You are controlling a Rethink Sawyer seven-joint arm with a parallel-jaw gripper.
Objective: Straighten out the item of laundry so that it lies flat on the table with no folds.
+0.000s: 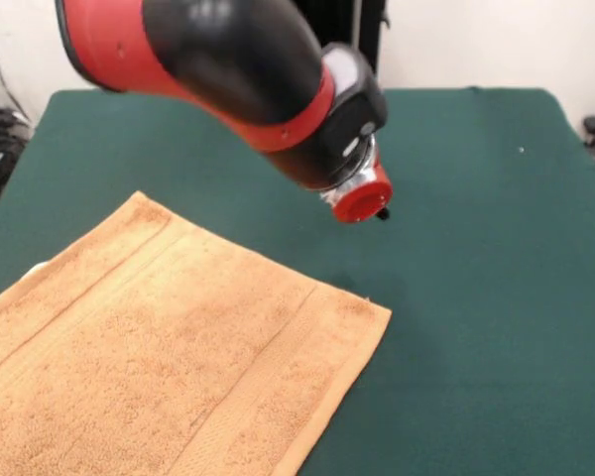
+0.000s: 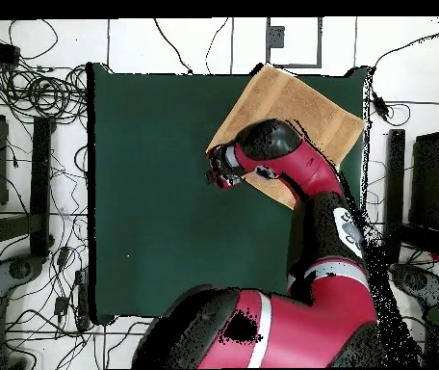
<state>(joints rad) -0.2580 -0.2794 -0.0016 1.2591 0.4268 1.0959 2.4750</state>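
Observation:
The orange-tan towel (image 1: pixel 169 347) lies spread out at the lower left of the front view and runs off the left and bottom edges. Woven bands cross it, and a small white tag (image 1: pixel 35 268) peeks out at its left edge. The part in view looks flat on the dark green table (image 1: pixel 476 248). My gripper (image 1: pixel 372 206) hangs above bare cloth just beyond the towel's far right edge and holds nothing I can see. Seen from overhead, the towel (image 2: pixel 296 101) sits at the table's (image 2: pixel 156 193) upper right corner, partly hidden under my arm, with the gripper (image 2: pixel 216 170) beside its left edge.
My red and black arm (image 1: pixel 228 69) fills the upper left of the front view. Overhead, cables and equipment (image 2: pixel 31 96) lie on the floor left of the table, and dark stands (image 2: pixel 397 173) stand to its right. Open green surface stretches left of the gripper.

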